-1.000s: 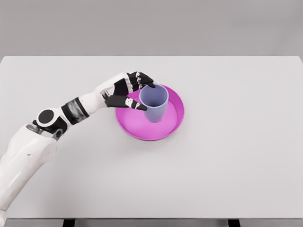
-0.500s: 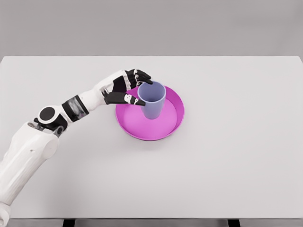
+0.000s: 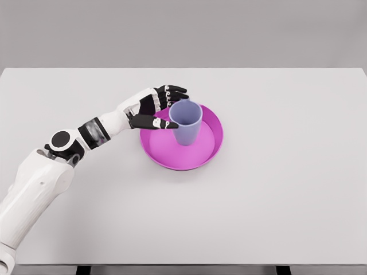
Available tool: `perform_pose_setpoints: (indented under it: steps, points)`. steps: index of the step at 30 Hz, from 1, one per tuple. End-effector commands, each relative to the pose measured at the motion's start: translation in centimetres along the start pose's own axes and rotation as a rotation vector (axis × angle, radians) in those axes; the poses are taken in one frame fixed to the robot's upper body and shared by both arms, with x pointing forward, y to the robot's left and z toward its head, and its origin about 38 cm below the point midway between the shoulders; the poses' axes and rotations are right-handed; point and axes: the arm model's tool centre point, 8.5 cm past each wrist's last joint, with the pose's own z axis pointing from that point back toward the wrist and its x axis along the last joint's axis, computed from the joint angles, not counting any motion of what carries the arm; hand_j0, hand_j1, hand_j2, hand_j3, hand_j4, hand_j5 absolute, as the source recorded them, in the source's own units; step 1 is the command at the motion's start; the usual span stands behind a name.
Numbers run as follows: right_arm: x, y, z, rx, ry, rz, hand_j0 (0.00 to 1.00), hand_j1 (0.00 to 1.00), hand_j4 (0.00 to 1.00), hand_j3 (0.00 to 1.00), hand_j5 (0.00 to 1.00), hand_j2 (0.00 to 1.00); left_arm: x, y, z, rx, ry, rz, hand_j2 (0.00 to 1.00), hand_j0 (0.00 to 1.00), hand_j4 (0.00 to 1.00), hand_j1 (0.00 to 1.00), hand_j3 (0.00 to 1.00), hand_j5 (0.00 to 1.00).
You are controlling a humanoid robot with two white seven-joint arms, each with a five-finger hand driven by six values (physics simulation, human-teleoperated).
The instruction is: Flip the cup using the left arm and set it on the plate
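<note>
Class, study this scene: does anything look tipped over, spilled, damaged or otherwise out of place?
Nothing stands out. The lavender cup stands upright, mouth up, inside the magenta plate on the white table. The left hand is beside the cup with its fingers spread. No spill or damage shows.

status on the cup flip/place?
Nearly done: the cup stands upright, mouth up, on the pink plate. In hand: nothing; the left hand sits beside the cup with fingers spread, apparently off it. Left: pull the arm clear. Right arm isn't in view.
</note>
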Motion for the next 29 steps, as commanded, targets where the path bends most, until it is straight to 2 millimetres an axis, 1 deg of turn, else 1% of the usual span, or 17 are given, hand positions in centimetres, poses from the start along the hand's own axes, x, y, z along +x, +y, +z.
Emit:
perform_pose_setpoints:
  steps: [1,4,7,13,15,16,17,18,20,21,23,24,25,27,29]
  points:
    - [0.0,0.0,0.0,0.000,0.000,0.000,1.00,1.00,1.00,1.00,1.00,1.00,0.0,0.0,0.0,0.000,0.002,-0.003,0.87,0.87,0.87,0.87,0.87,0.87]
    - [0.0,0.0,0.0,0.000,0.000,0.000,1.00,1.00,1.00,1.00,1.00,1.00,0.0,0.1,0.1,0.001,0.003,-0.004,0.88,0.88,0.88,0.88,0.88,0.88]
    - [0.0,0.0,0.0,0.000,0.000,0.000,1.00,1.00,1.00,1.00,1.00,1.00,-0.2,0.1,0.2,0.000,0.017,-0.020,1.00,1.00,1.00,1.00,1.00,1.00]
    - [0.0,0.0,0.0,0.000,0.000,0.001,1.00,1.00,1.00,1.00,1.00,1.00,-0.3,0.2,0.4,0.001,0.033,-0.037,1.00,1.00,1.00,1.00,1.00,1.00]
    - [0.0,0.0,0.0,0.000,0.000,0.000,1.00,1.00,1.00,1.00,1.00,1.00,-0.1,0.3,0.6,0.004,0.023,-0.034,1.00,1.00,1.00,1.00,1.00,1.00]
    - [0.0,0.0,0.0,0.000,0.000,0.000,1.00,1.00,1.00,1.00,1.00,1.00,0.4,0.6,1.1,0.003,0.022,-0.046,1.00,1.00,1.00,1.00,1.00,1.00]
    - [-0.1,0.0,0.0,0.000,0.002,0.000,1.00,1.00,1.00,1.00,1.00,1.00,1.5,1.1,2.1,0.000,0.021,-0.076,1.00,1.00,1.00,1.00,1.00,1.00]
    - [-0.1,0.0,0.0,0.000,0.002,0.000,1.00,1.00,1.00,1.00,1.00,1.00,2.9,1.8,3.5,0.004,0.008,-0.080,1.00,1.00,1.00,1.00,1.00,1.00]
    - [0.0,0.0,0.0,0.000,0.000,0.000,1.00,1.00,1.00,1.00,1.00,1.00,5.0,3.3,6.2,0.021,-0.002,-0.077,1.00,1.00,1.00,1.00,1.00,1.00]
    - [0.0,0.0,0.0,0.000,0.000,0.000,1.00,1.00,1.00,1.00,1.00,1.00,5.8,3.5,7.0,0.021,-0.004,-0.086,1.00,1.00,1.00,1.00,1.00,1.00]
    - [0.0,0.0,0.0,0.000,0.000,0.000,1.00,1.00,1.00,1.00,1.00,1.00,9.4,4.9,11.0,0.034,0.013,-0.128,1.00,1.00,1.00,1.00,1.00,1.00]
    - [0.0,0.0,0.0,0.000,0.000,0.000,1.00,1.00,1.00,1.00,1.00,1.00,10.4,5.7,12.7,0.048,0.045,-0.160,1.00,1.00,1.00,1.00,1.00,1.00]
    - [0.0,0.0,0.0,0.000,0.000,0.000,1.00,1.00,1.00,1.00,1.00,1.00,11.0,6.3,13.9,0.064,0.074,-0.184,1.00,1.00,1.00,1.00,1.00,1.00]
    - [0.0,0.0,0.0,0.000,0.000,0.000,1.00,1.00,1.00,1.00,1.00,1.00,11.7,7.1,15.8,0.087,0.117,-0.212,1.00,1.00,1.00,1.00,1.00,1.00]
    - [0.0,0.0,0.0,0.000,0.000,0.000,1.00,1.00,1.00,1.00,1.00,1.00,11.6,7.0,16.3,0.089,0.131,-0.215,1.00,1.00,1.00,1.00,1.00,1.00]
